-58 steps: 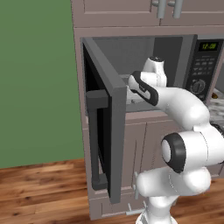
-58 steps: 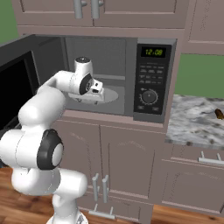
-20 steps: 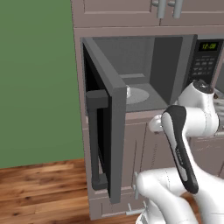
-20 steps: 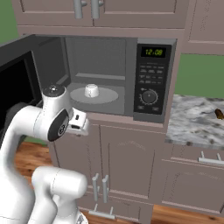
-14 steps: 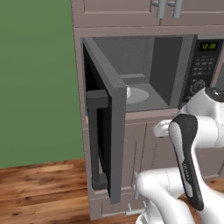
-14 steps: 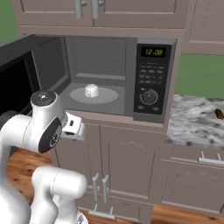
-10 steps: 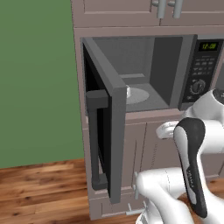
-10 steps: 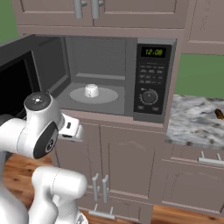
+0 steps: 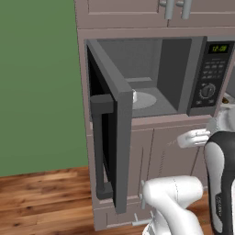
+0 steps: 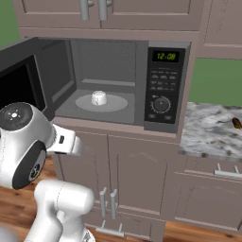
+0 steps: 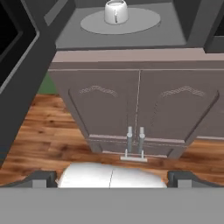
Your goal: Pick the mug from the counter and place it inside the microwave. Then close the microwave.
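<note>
I saw the mug [image 10: 99, 98] sitting upright inside the microwave [image 10: 163, 80], on the round pale turntable [image 10: 116, 103], well back from the cavity's front edge; in the hand view the mug [image 11: 116, 11] stood near the middle of the turntable [image 11: 140, 20] with its handle facing me; in the left base view just a sliver of the mug [image 9: 134, 97] showed past the door's edge; the door [image 9: 112, 137] stood swung wide open to the left, its dark glass turned away from the cavity and its long bar handle on the near face; the clock digits glowed green on the black panel at the right, above the round dial [image 10: 161, 103]; my gripper [image 11: 112, 177] hung empty in front of the cabinet doors [image 11: 140, 105] below the microwave, jaws spread wide apart, holding nothing, its two dark fingertips [image 11: 41, 178] at the bottom corners of the hand view; in the right base view the hand [image 10: 66, 140] sat low and left, just under the cavity's front lip; the counter [image 10: 212, 132] lay to the right of the microwave, with a small brown object [image 10: 236, 123] near its far right end; a wood floor [image 11: 46, 131] ran beneath the cabinets.
</note>
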